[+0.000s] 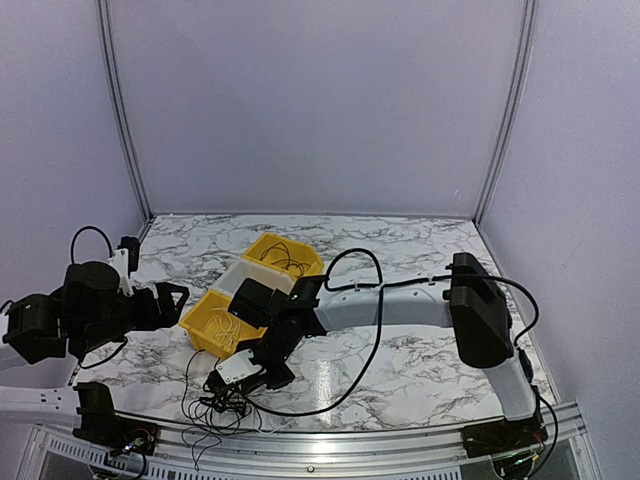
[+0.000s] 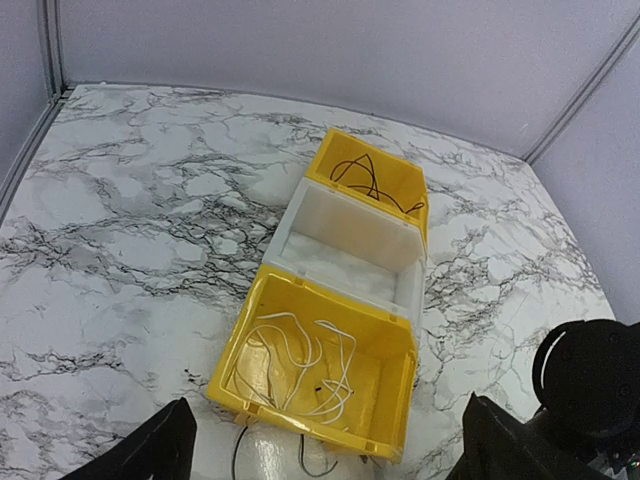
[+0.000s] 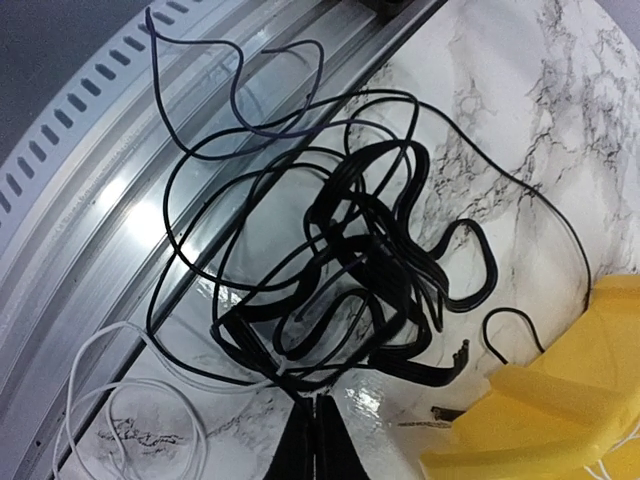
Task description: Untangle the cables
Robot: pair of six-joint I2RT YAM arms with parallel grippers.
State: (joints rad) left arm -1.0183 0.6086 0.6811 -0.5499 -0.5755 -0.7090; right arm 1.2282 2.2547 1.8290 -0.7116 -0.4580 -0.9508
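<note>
Left gripper: your left gripper [image 2: 330, 420] stands wide apart with nothing between its fingers. It hangs above the table at the left, just left of the bins.

Right gripper: your right gripper [image 3: 315, 430] is pressed fully together, so its fingers show as one dark wedge. The tip is down at the edge of the tangle. You cannot tell whether a strand is pinched there.

Cables: the cables [image 3: 350, 270] lie in a loose knot of mostly black loops at the near left of the table [image 1: 400, 360], just near of the closest bin. A white loop trails out on one side.

Rail: several loops spill off the marble onto the metal rail [image 3: 120, 200] along the near edge.

Near yellow bin: the near yellow bin [image 2: 385, 345] holds thin white strands [image 2: 300, 365] lying loosely on its floor.

White bin: the white bin [image 2: 345, 225] sits between the two yellow ones and touches both.

Far yellow bin: the far yellow bin [image 2: 410, 170] holds a thin black strand [image 2: 365, 180] coiled inside.

Right arm: your right arm reaches across the table from the right, so its wrist is by the near yellow bin.
</note>
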